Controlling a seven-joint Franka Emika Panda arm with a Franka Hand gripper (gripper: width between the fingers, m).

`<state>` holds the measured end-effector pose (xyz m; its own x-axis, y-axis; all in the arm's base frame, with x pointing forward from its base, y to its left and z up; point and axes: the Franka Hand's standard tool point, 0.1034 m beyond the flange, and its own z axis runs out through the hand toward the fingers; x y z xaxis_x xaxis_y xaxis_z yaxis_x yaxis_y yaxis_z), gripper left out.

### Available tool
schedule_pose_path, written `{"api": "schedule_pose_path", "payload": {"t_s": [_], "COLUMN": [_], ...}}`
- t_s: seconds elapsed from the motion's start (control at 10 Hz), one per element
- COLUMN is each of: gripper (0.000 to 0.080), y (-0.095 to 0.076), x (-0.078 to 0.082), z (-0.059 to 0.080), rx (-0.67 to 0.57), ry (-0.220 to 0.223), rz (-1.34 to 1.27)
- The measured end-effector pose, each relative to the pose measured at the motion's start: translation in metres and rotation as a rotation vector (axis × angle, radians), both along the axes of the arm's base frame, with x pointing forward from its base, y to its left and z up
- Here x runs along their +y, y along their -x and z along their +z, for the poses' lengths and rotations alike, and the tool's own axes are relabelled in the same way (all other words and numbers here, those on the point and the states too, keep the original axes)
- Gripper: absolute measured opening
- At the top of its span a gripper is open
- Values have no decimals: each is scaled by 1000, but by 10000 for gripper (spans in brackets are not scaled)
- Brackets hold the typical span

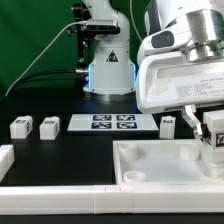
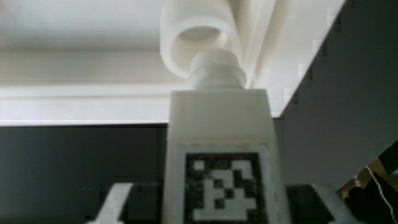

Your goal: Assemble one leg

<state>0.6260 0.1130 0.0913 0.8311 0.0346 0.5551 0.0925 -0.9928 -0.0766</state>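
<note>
Exterior view: the 1 arm [image 1: 108,60] stands on its base at the back and arches forward, its bulky white wrist [image 1: 185,65] filling the exterior view's upper right, with the gripper [image 1: 208,131] hanging at a slant beneath it near the exterior view's right edge. Wrist view: the 2 fingers [image 2: 118,206] show only as pale edges on either side of the leg [image 2: 221,130], lying against its flanks, so the jaws stand closed on it. The leg is thus held upright in the grip, its tagged end between the fingers and its peg end pointing away from them.
</note>
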Motion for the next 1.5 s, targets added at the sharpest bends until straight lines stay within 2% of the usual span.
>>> {"api": "schedule_pose_path", "payload": {"t_s": [0.1, 0.5, 0.9, 1.2, 1.5], "gripper": [293, 293, 293, 293, 293], "y": [1, 7, 7, 7, 6], "x": [0, -4, -4, -4, -4], "z": [2, -6, -7, -17, -19], "rx": [-2, 13, 12, 22, 18], "ry": [1, 5, 5, 5, 5], "rz": [0, -1, -2, -3, -4]}}
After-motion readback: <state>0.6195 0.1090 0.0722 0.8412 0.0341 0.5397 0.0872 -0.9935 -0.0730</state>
